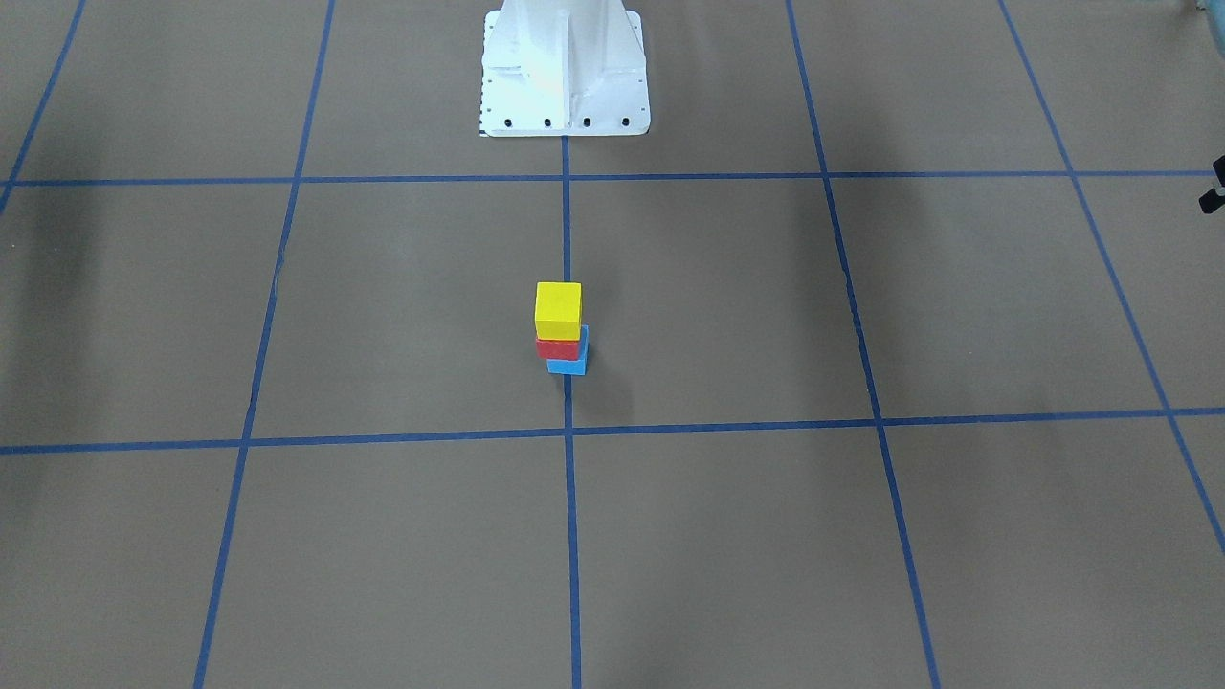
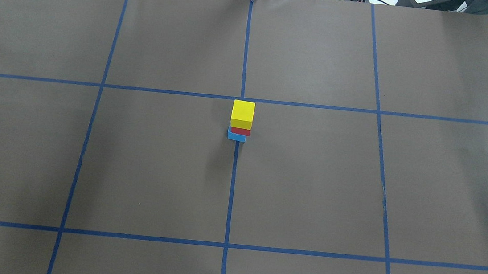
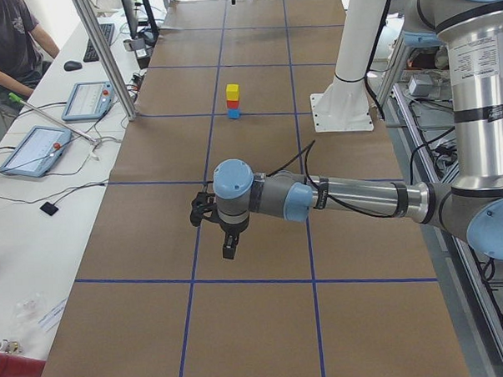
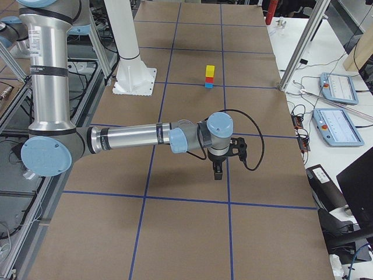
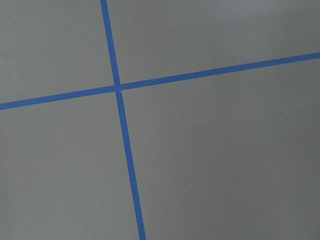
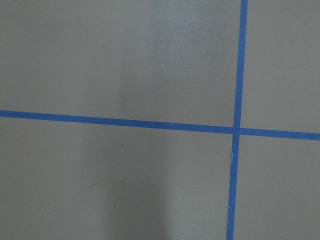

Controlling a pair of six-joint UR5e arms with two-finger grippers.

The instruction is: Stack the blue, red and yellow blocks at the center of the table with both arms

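The three blocks stand as one stack on the table (image 2: 311, 183), on the centre tape line: blue block (image 2: 236, 136) at the bottom, red block (image 2: 240, 131) in the middle, yellow block (image 2: 243, 112) on top. The blue one sits slightly askew under the red (image 1: 557, 349). Nothing touches the stack. My left gripper (image 3: 229, 248) hangs over the table's left end, far from the blocks; it is open. My right gripper (image 4: 217, 172) hangs over the right end, and I cannot tell its state. Both wrist views show only brown table and blue tape.
The white base plate (image 1: 565, 96) stands at the robot's side of the table. Beyond the far edge, a seated person (image 3: 7, 49), tablets (image 3: 34, 148) and a metal post (image 3: 104, 53) line a white bench. Another post (image 4: 300, 46) and tablets (image 4: 335, 125) show in the exterior right view.
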